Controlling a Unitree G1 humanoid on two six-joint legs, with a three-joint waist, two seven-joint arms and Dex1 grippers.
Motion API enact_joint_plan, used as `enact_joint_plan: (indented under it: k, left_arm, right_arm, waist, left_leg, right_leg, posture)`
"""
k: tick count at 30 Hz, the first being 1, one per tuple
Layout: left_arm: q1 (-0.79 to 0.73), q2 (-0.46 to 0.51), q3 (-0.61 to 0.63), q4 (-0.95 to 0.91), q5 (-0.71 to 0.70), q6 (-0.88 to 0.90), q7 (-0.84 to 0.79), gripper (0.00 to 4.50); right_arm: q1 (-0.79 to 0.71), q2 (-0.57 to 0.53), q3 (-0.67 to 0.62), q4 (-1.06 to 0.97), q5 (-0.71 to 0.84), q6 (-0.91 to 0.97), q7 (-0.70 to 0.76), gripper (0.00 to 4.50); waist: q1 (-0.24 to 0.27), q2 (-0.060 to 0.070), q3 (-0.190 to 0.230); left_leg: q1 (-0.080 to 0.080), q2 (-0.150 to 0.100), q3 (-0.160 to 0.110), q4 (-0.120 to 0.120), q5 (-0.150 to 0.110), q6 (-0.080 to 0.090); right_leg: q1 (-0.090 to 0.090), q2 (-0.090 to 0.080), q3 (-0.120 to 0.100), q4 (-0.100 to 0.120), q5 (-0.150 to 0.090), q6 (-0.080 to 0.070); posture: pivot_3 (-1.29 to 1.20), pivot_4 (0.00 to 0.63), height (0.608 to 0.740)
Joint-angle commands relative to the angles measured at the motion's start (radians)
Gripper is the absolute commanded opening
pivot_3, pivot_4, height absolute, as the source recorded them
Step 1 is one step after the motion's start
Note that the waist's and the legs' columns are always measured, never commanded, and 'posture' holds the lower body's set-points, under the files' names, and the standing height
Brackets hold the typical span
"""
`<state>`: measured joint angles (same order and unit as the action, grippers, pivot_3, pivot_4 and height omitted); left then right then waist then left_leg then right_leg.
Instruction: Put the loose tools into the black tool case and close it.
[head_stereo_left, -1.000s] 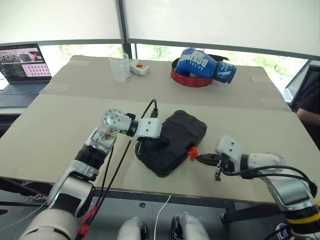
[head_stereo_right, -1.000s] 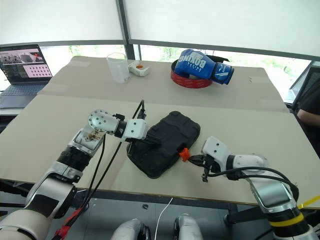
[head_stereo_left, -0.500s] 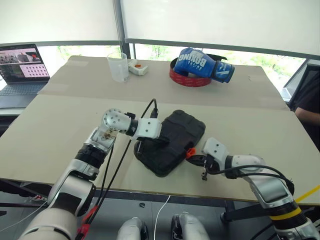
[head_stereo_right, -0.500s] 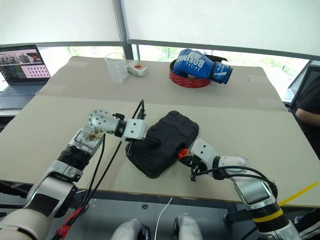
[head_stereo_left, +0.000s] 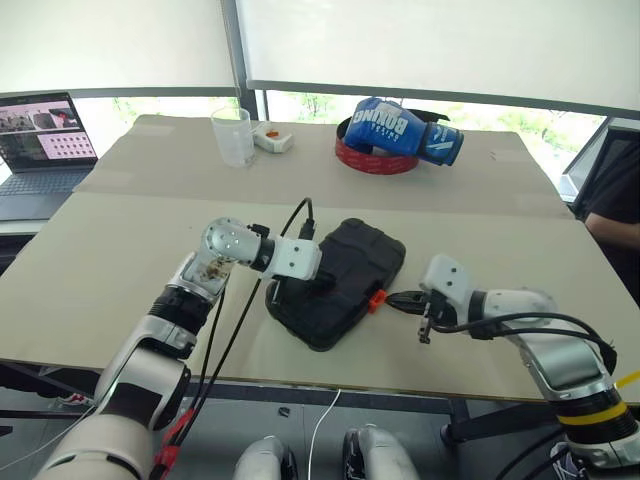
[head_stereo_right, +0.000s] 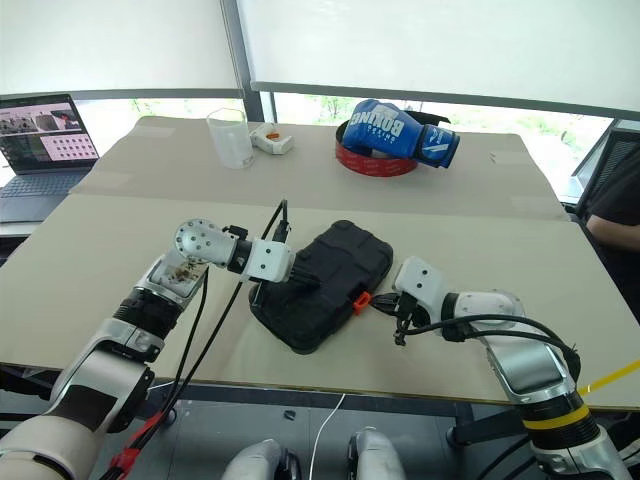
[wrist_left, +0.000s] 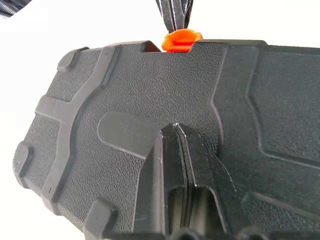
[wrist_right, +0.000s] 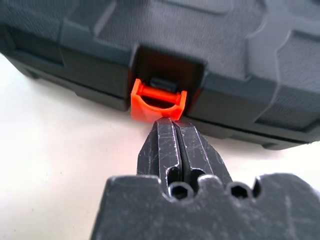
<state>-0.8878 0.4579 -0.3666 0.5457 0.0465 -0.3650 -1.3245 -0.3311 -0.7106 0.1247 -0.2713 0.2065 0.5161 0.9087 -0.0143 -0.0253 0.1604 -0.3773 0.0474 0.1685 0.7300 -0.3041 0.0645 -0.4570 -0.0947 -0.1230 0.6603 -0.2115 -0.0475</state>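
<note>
1. Case work is nearing its end: the black tool case (head_stereo_left: 335, 283) is lying shut on the bench (head_stereo_left: 130, 240), both halves together, with no loose tools showing around it.

2. Left hand (head_stereo_left: 318, 284) is resting its tips on the lid of the case, fingers pressed together and gripping nothing, and it is staying in the same spot it held a second ago, acting as a hold-down.

3. Right hand (wrist_right: 173, 131) is pointing at the orange latch (wrist_right: 158, 100) on the near edge of the case, fingers closed tight against each other and empty, with the tips just at the lower lip of the latch.

4. Over the last second the right hand has been working around the latch: it pushed in toward the case half a second ago, and now it is sitting slightly back and higher beside the latch, with the forearm stretched out further from the case.

5. In the right wrist view the latch is hanging open below its recess in the case edge, not snapped flat, so I am judging the closing as unfinished.

6. Next, the closed tips probably need to be pushing the latch up into its recess while the left hand is keeping the lid down; slipping off the small tab is the main risk.
</note>
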Motion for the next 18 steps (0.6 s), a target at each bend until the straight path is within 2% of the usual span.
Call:
enact_joint_plan:
  k: [1, 9, 10, 11, 12, 13, 16, 17, 18]
  left_arm:
    - [0.027, -0.024, -0.057, 0.044, 0.057, 0.011, 0.0, 0.06]
    - [0.03, -0.011, -0.013, 0.045, 0.025, 0.076, 0.005, 0.06]
    - [0.034, -0.004, 0.003, 0.036, 0.008, 0.103, 0.004, 0.02]
    - [0.04, 0.01, 0.027, 0.026, -0.014, 0.14, 0.005, 0.45]
    - [0.051, 0.033, 0.058, 0.008, -0.044, 0.186, -0.002, 0.56]
    - [0.063, 0.055, 0.086, -0.013, -0.072, 0.23, -0.009, 0.74]
    - [0.116, 0.146, 0.184, -0.11, -0.174, 0.397, -0.03, 1.82]
    - [0.139, 0.189, 0.222, -0.151, -0.216, 0.461, -0.044, 1.94]
    - [0.161, 0.231, 0.257, -0.192, -0.256, 0.523, -0.058, 2.46]
  right_arm:
    - [-0.043, 0.023, -0.013, -0.06, 0.026, -0.016, -0.008, 0.0]
    - [-0.018, -0.014, -0.056, -0.094, 0.06, 0.021, 0.014, 0.0]
    - [-0.012, -0.028, -0.073, -0.103, 0.079, 0.034, 0.027, 0.29]
    - [0.0, -0.05, -0.101, -0.118, 0.112, 0.053, 0.049, 0.6]
    - [0.017, -0.077, -0.135, -0.136, 0.148, 0.062, 0.079, 0.76]
    - [0.034, -0.102, -0.167, -0.152, 0.18, 0.071, 0.108, 1.12]
    - [0.09, -0.182, -0.264, -0.173, 0.262, 0.081, 0.187, 2.18]
    - [0.107, -0.209, -0.299, -0.17, 0.29, 0.085, 0.216, 2.31]
    - [0.12, -0.233, -0.331, -0.164, 0.315, 0.092, 0.242, 2.8]
  waist:
    - [0.002, 0.001, -0.001]
    - [0.015, 0.002, -0.002]
    - [0.016, 0.002, -0.002]
    - [0.016, 0.002, -0.002]
    - [0.017, 0.002, -0.002]
    - [0.017, 0.002, -0.002]
    - [-0.001, 0.002, -0.002]
    - [-0.003, 0.002, -0.002]
    - [-0.006, 0.002, -0.001]
  left_leg:
    - [0.0, 0.0, 0.0, 0.0, 0.0, 0.0]
    - [-0.001, -0.001, 0.0, 0.0, -0.001, 0.001]
    - [-0.002, -0.001, 0.0, 0.0, -0.001, 0.001]
    - [-0.002, -0.001, 0.0, 0.0, -0.001, 0.002]
    - [-0.002, -0.001, 0.0, 0.0, -0.001, 0.002]
    - [-0.003, -0.001, 0.0, 0.0, -0.001, 0.002]
    - [-0.003, 0.001, -0.001, -0.001, -0.001, 0.001]
    - [-0.003, 0.001, -0.001, -0.003, 0.0, 0.0]
    - [-0.002, 0.002, -0.001, -0.003, 0.0, -0.001]
  right_leg:
    - [0.0, 0.0, 0.0, 0.0, 0.0, 0.0]
    - [0.0, -0.001, -0.001, -0.001, 0.0, 0.0]
    - [0.0, -0.001, -0.001, -0.001, 0.0, 0.0]
    - [0.0, -0.001, -0.001, -0.002, 0.0, 0.0]
    - [0.0, -0.001, -0.001, -0.002, 0.0, 0.0]
    - [0.0, -0.001, -0.001, -0.002, 0.0, 0.0]
    - [-0.001, 0.001, -0.001, -0.004, 0.0, 0.0]
    - [-0.002, 0.002, 0.0, -0.004, 0.0, 0.0]
    - [-0.002, 0.002, 0.0, -0.004, 0.0, 0.0]
  posture:
    - [0.0, 0.15, 0.714]
    - [0.0, 0.15, 0.714]
    - [0.0, 0.15, 0.714]
    - [0.0, 0.15, 0.714]
    - [0.0, 0.15, 0.714]
    - [0.0, 0.15, 0.714]
    - [0.0, 0.15, 0.714]
    - [0.0, 0.15, 0.714]
    - [0.0, 0.15, 0.714]
